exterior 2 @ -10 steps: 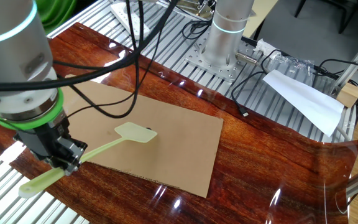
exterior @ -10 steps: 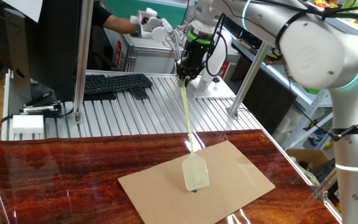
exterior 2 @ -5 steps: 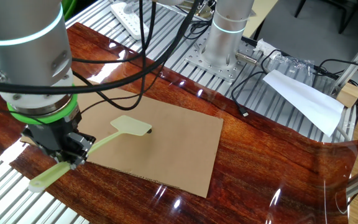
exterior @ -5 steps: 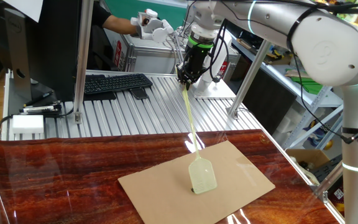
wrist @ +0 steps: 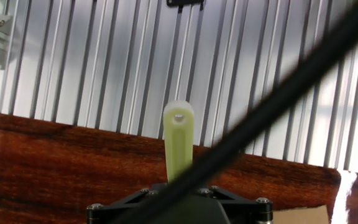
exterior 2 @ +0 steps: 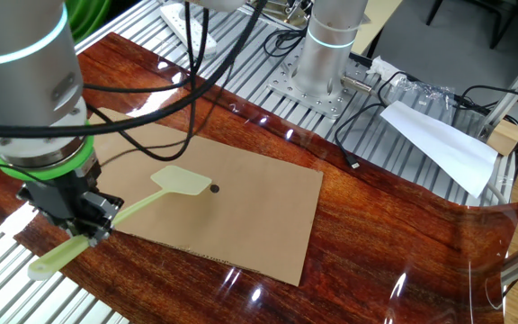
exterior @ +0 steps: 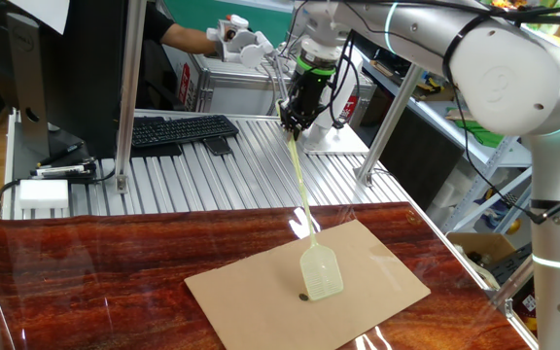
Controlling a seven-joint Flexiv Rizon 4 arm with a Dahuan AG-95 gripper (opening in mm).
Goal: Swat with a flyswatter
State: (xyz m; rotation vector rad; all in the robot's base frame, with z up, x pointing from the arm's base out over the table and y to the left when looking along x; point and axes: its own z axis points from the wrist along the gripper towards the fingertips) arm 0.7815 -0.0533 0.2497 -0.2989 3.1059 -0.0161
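The pale yellow-green flyswatter (exterior: 322,273) has its mesh head (exterior 2: 180,180) over the brown cardboard sheet (exterior: 377,277), right next to a small dark spot (exterior 2: 214,188). Its long thin handle slopes up to my gripper (exterior: 290,119), which is shut on it near the end. In the other fixed view my gripper (exterior 2: 85,227) hangs over the table's near edge, and the handle's end (exterior 2: 48,263) sticks out behind it. In the hand view the handle's rounded end (wrist: 178,140) juts out above the gripper body, and a black cable (wrist: 278,93) crosses in front.
The cardboard lies on a dark red wooden tabletop (exterior: 115,262). Behind it, a ribbed aluminium bench holds a keyboard (exterior: 178,129) and a monitor (exterior: 27,78), with upright posts (exterior: 129,97). My arm's base (exterior 2: 331,54), cables (exterior 2: 367,135) and a white paper (exterior 2: 439,144) lie at the far side.
The swatter head has shifted sideways across the cardboard and come off the dark spot, which now shows beside it. My gripper swung a little with the handle and stays shut on it.
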